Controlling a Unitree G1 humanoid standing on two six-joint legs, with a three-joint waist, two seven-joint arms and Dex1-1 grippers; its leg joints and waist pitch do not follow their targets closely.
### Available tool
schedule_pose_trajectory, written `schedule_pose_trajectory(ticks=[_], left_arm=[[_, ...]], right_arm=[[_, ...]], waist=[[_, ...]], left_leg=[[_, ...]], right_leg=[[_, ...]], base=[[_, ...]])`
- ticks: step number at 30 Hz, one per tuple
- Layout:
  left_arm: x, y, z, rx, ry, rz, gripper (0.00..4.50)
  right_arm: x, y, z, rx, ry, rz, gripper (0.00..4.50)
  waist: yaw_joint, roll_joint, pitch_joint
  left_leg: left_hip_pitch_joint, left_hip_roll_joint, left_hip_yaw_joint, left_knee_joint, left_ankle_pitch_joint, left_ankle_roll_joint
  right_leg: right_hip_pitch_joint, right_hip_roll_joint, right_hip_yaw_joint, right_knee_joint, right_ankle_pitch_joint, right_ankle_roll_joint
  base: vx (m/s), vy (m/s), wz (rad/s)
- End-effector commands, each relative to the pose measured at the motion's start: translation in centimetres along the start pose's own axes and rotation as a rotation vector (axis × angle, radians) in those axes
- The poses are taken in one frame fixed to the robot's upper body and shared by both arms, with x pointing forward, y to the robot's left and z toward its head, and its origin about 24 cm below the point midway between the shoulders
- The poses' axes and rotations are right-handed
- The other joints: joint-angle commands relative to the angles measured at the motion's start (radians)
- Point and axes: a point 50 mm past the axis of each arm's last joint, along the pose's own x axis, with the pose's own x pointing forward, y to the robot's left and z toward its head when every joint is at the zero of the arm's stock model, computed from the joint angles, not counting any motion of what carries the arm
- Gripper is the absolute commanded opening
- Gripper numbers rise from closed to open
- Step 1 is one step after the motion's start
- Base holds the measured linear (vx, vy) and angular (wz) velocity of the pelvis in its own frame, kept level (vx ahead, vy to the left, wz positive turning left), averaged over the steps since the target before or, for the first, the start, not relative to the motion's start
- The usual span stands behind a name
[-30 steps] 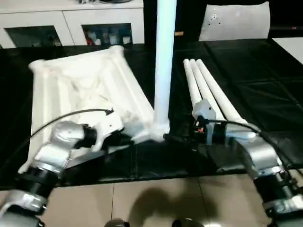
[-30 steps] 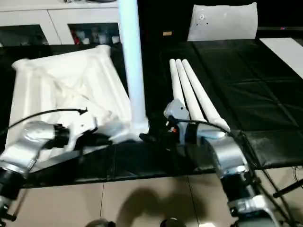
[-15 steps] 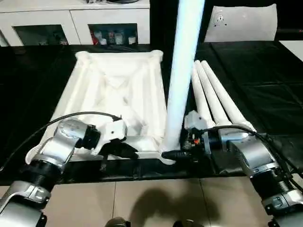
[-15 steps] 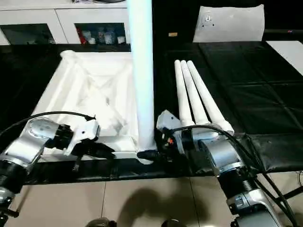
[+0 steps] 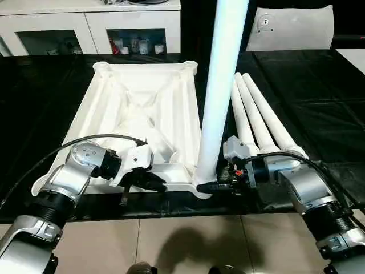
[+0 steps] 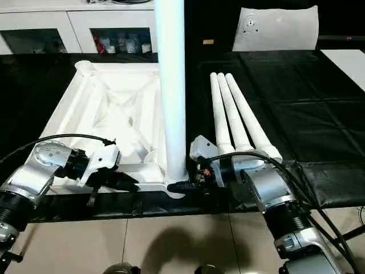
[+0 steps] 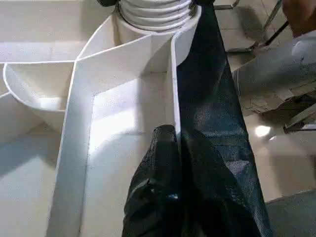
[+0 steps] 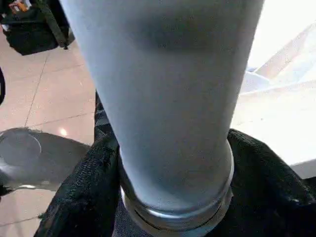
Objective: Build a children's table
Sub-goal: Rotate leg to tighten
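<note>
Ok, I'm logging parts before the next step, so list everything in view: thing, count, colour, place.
table top: one, white, upside down on the black mat, ribbed underside up.
upright leg: one, white, standing in the near corner socket on the robot's right.
loose legs: three, white, lying side by side right of the top.
black mat: one, covering the work surface.
cabinet: one, white, glass doors, far left.
flat board: one, white, far right.
left hand: shut on the top's near edge wall.
right hand: at the upright leg's base, fingers either side of it.
</note>
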Motion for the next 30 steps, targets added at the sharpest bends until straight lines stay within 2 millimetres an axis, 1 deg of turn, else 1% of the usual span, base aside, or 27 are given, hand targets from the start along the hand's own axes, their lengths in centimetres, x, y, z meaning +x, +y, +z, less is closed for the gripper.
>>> schedule_pose_trajectory(ticks=[1, 2, 3, 4, 5, 6, 7, 8, 9, 10, 11, 12, 13, 15, 16, 17, 18, 19, 20, 21, 22, 23, 24, 26, 27, 29, 30], left_arm=[[0.3, -0.2, -0.1, 0.013, 0.025, -0.014, 0.00], [0.5, -0.2, 0.0, -0.008, 0.002, 0.062, 0.00], [0.7, -0.1, 0.0, -0.024, -0.008, 0.097, 0.00], [0.8, -0.1, 0.1, -0.034, -0.013, 0.117, 0.00], [1.2, -0.1, 0.1, -0.067, -0.020, 0.176, 0.00], [1.4, -0.1, 0.2, -0.079, -0.025, 0.201, 0.00], [1.8, 0.0, 0.4, -0.098, -0.042, 0.244, 0.00], [2.6, 0.2, 1.1, -0.158, -0.096, 0.329, 0.00], [2.7, 0.3, 1.2, -0.166, -0.103, 0.341, 0.00], [3.1, 0.4, 1.7, -0.196, -0.132, 0.390, 0.00], [3.8, 0.9, 2.6, -0.246, -0.176, 0.477, 0.00], [3.8, 0.9, 2.6, -0.246, -0.176, 0.477, 0.00], [4.3, 1.3, 3.3, -0.288, -0.213, 0.548, 0.00], [4.7, 1.7, 4.0, -0.314, -0.236, 0.608, 0.00], [4.9, 2.0, 4.7, -0.327, -0.249, 0.650, 0.00], [5.1, 2.0, 5.0, -0.330, -0.255, 0.664, 0.00], [5.2, 2.1, 5.2, -0.331, -0.258, 0.673, 0.00], [5.3, 2.2, 5.7, -0.321, -0.264, 0.685, 0.00], [5.5, 2.2, 6.2, -0.311, -0.265, 0.694, 0.00], [5.5, 2.2, 6.2, -0.308, -0.259, 0.696, 0.00], [5.4, 2.2, 6.1, -0.295, -0.244, 0.698, 0.00], [5.4, 2.2, 6.1, -0.289, -0.236, 0.697, 0.00], [5.2, 2.1, 5.6, -0.277, -0.213, 0.691, 0.00], [4.7, 2.0, 5.1, -0.266, -0.187, 0.687, 0.00], [4.5, 2.0, 4.9, -0.264, -0.178, 0.687, 0.00], [4.2, 2.0, 4.7, -0.259, -0.168, 0.689, 0.00], [4.0, 2.1, 4.5, -0.256, -0.162, 0.690, 0.00]], right_arm=[[0.5, 0.3, 0.6, 0.011, -0.058, 0.022, 2.76], [1.6, 0.3, 0.6, 0.060, -0.126, -0.051, 2.75], [2.0, 0.2, 0.5, 0.082, -0.150, -0.091, 2.74], [2.3, 0.2, 0.4, 0.094, -0.163, -0.115, 2.74], [3.4, -0.1, 0.2, 0.133, -0.195, -0.215, 2.74], [3.8, -0.1, 0.2, 0.149, -0.206, -0.240, 2.74], [4.4, -0.1, 0.2, 0.175, -0.222, -0.276, 2.74], [5.7, -0.3, 0.2, 0.229, -0.249, -0.343, 2.74], [5.8, -0.3, 0.3, 0.236, -0.252, -0.352, 2.74], [6.6, -0.4, 0.4, 0.259, -0.265, -0.384, 2.74], [7.8, -0.5, 0.8, 0.299, -0.281, -0.430, 2.74], [7.8, -0.5, 0.8, 0.299, -0.281, -0.430, 2.74], [8.7, -0.7, 1.3, 0.332, -0.290, -0.471, 2.74], [9.4, -1.0, 1.5, 0.367, -0.289, -0.527, 2.74], [9.8, -1.3, 1.7, 0.396, -0.279, -0.569, 2.74], [10.1, -1.4, 1.7, 0.402, -0.270, -0.587, 2.74], [10.2, -1.5, 1.7, 0.405, -0.262, -0.600, 2.74], [10.4, -1.6, 1.9, 0.400, -0.254, -0.612, 2.74], [10.7, -1.8, 2.3, 0.389, -0.255, -0.636, 2.74], [10.8, -1.9, 2.3, 0.388, -0.261, -0.640, 2.74], [10.7, -1.9, 2.4, 0.381, -0.264, -0.645, 3.08], [10.7, -2.0, 2.5, 0.377, -0.266, -0.647, 3.43], [10.5, -2.1, 2.5, 0.361, -0.269, -0.665, 3.46], [10.0, -2.3, 2.4, 0.348, -0.276, -0.682, 3.53], [9.8, -2.4, 2.4, 0.338, -0.276, -0.693, 3.66], [9.5, -2.5, 2.3, 0.323, -0.274, -0.693, 3.93], [9.4, -2.5, 2.2, 0.313, -0.272, -0.692, 3.93]], waist=[[-0.006, -0.005, -0.066], [-0.006, -0.006, -0.066], [-0.010, -0.004, -0.062], [-0.010, -0.004, -0.062], [-0.012, -0.006, -0.062], [-0.016, -0.006, -0.059], [-0.025, -0.003, -0.052], [-0.040, -0.004, -0.051], [-0.045, -0.004, -0.051], [-0.049, -0.007, -0.051], [-0.053, -0.005, -0.050], [-0.059, -0.006, -0.052], [-0.061, -0.015, -0.054], [-0.059, -0.009, -0.055], [-0.060, -0.009, -0.056], [-0.059, -0.008, -0.060], [-0.059, -0.008, -0.060], [-0.059, -0.008, -0.064], [-0.058, -0.008, -0.067], [-0.057, -0.008, -0.071], [-0.055, -0.008, -0.072], [-0.053, -0.006, -0.076], [-0.052, -0.004, -0.078], [-0.053, -0.003, -0.078], [-0.053, -0.004, -0.079], [-0.052, 0.000, -0.079], [-0.054, 0.000, -0.077]], left_leg=[[0.000, 0.036, -0.005, -0.063, -0.114, 0.068], [-0.001, 0.039, -0.006, -0.064, -0.113, 0.063], [-0.002, 0.040, -0.006, -0.068, -0.126, 0.053], [0.001, 0.038, -0.007, -0.068, -0.138, 0.049], [0.004, 0.038, -0.007, -0.070, -0.149, 0.037], [0.003, 0.039, -0.009, -0.072, -0.154, 0.030], [0.004, 0.037, -0.010, -0.078, -0.190, 0.019], [0.005, 0.036, -0.012, -0.079, -0.212, 0.005], [0.005, 0.038, -0.013, -0.081, -0.213, 0.000], [0.004, 0.036, -0.012, -0.080, -0.216, -0.001], [0.009, 0.031, -0.013, -0.078, -0.230, 0.006], [0.008, 0.033, -0.012, -0.077, -0.223, 0.003], [0.008, 0.030, -0.009, -0.073, -0.208, 0.015], [0.003, 0.029, -0.010, -0.074, -0.183, 0.026], [0.003, 0.029, -0.010, -0.073, -0.177, 0.026], [0.003, 0.029, -0.010, -0.072, -0.158, 0.029], [0.003, 0.029, -0.010, -0.072, -0.158, 0.029], [0.003, 0.030, -0.009, -0.070, -0.140, 0.035], [0.000, 0.030, -0.008, -0.068, -0.114, 0.041], [-0.001, 0.028, -0.007, -0.066, -0.094, 0.049], [-0.002, 0.028, -0.007, -0.065, -0.082, 0.054], [-0.004, 0.028, -0.007, -0.063, -0.053, 0.065], [-0.005, 0.028, -0.006, -0.061, -0.033, 0.075], [-0.007, 0.028, -0.008, -0.061, -0.036, 0.083], [-0.007, 0.027, -0.007, -0.060, -0.040, 0.085], [-0.005, 0.028, -0.007, -0.061, -0.058, 0.078], [-0.005, 0.029, -0.007, -0.062, -0.072, 0.072]], right_leg=[[0.064, -0.076, 0.052, -0.070, -0.186, -0.201], [0.064, -0.079, 0.053, -0.069, -0.188, -0.199], [0.060, -0.079, 0.052, -0.073, -0.214, -0.197], [0.060, -0.079, 0.050, -0.077, -0.242, -0.191], [0.060, -0.081, 0.052, -0.080, -0.277, -0.181], [0.059, -0.082, 0.054, -0.079, -0.287, -0.179], [0.056, -0.079, 0.050, -0.087, -0.352, -0.165], [0.058, -0.082, 0.053, -0.092, -0.391, -0.159], [0.058, -0.082, 0.053, -0.091, -0.394, -0.158], [0.057, -0.081, 0.052, -0.092, -0.402, -0.158], [0.055, -0.081, 0.050, -0.102, -0.443, -0.146], [0.056, -0.082, 0.053, -0.097, -0.431, -0.150], [0.054, -0.080, 0.053, -0.103, -0.430, -0.146], [0.055, -0.078, 0.053, -0.100, -0.405, -0.144], [0.054, -0.078, 0.054, -0.099, -0.389, -0.148], [0.057, -0.077, 0.052, -0.095, -0.346, -0.157], [0.057, -0.077, 0.052, -0.095, -0.346, -0.157], [0.059, -0.077, 0.053, -0.090, -0.302, -0.170], [0.062, -0.077, 0.054, -0.085, -0.249, -0.181], [0.065, -0.076, 0.054, -0.079, -0.204, -0.191], [0.066, -0.075, 0.054, -0.076, -0.179, -0.196], [0.068, -0.075, 0.055, -0.069, -0.118, -0.206], [0.069, -0.074, 0.053, -0.064, -0.069, -0.219], [0.073, -0.076, 0.052, -0.062, -0.050, -0.226], [0.073, -0.076, 0.052, -0.062, -0.052, -0.226], [0.072, -0.076, 0.052, -0.065, -0.077, -0.228], [0.072, -0.076, 0.052, -0.066, -0.094, -0.226]], base=[[0.000, 0.000, 0.00], [0.000, 0.000, 0.00], [0.000, 0.000, 0.00], [0.000, 0.000, 0.00], [0.000, 0.000, 0.00], [0.000, 0.000, 0.00], [0.000, 0.000, 0.00], [0.000, 0.000, 0.00], [0.000, 0.000, 0.00], [0.000, 0.000, 0.00], [0.000, 0.000, 0.00], [0.000, 0.000, 0.00], [0.000, 0.000, 0.00], [0.000, 0.000, 0.00], [0.000, 0.000, 0.00], [0.000, 0.000, 0.00], [0.000, 0.000, 0.00], [0.000, 0.000, 0.00], [0.000, 0.000, 0.00], [0.000, 0.000, 0.00], [0.000, 0.000, 0.00], [0.000, 0.000, 0.00], [0.000, 0.000, 0.00], [0.000, 0.000, 0.00], [0.000, 0.000, 0.00], [0.000, 0.000, 0.00], [0.000, 0.000, 0.00]])
